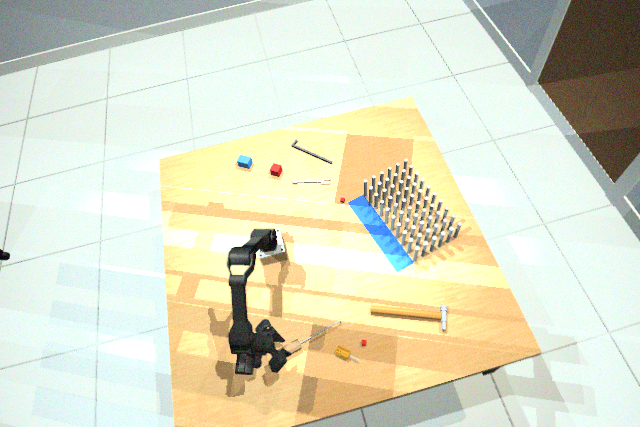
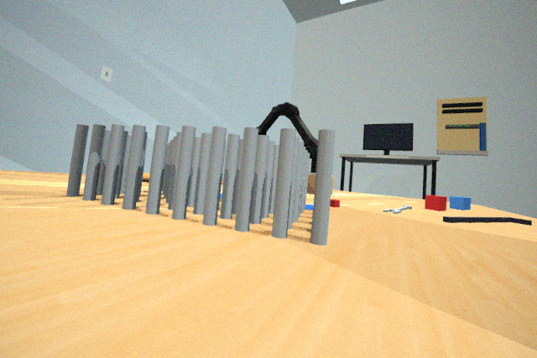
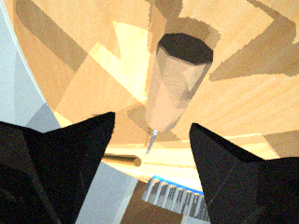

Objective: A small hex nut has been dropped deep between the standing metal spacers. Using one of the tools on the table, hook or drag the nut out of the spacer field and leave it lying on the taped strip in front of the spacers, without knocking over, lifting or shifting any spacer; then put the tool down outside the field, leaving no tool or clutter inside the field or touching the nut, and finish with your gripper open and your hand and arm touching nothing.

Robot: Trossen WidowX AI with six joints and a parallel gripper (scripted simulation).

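Observation:
Grey metal spacers (image 1: 365,188) (image 2: 323,187) (image 3: 175,196) stand upright in a dense field. The blue taped strip (image 1: 379,233) lies along their front side. I cannot make out the hex nut in any view. A tool with a light brown handle (image 1: 292,346) (image 3: 179,84) and a thin metal shaft lies on the near left part of the table in the top view; its shaft tip is too small to make out. My gripper (image 1: 284,347) (image 3: 153,123) is open and empty, close to the handle, with the fingers apart on either side of its line in the wrist view.
A hammer (image 1: 405,312), a yellow screwdriver (image 1: 342,352) and a small red cube (image 1: 363,342) lie right of the gripper. A wrench (image 1: 311,182) (image 2: 398,209), a black angled bar (image 1: 311,152) (image 2: 481,219), a red block (image 1: 276,170) and a blue block (image 1: 244,161) lie beyond the arm base.

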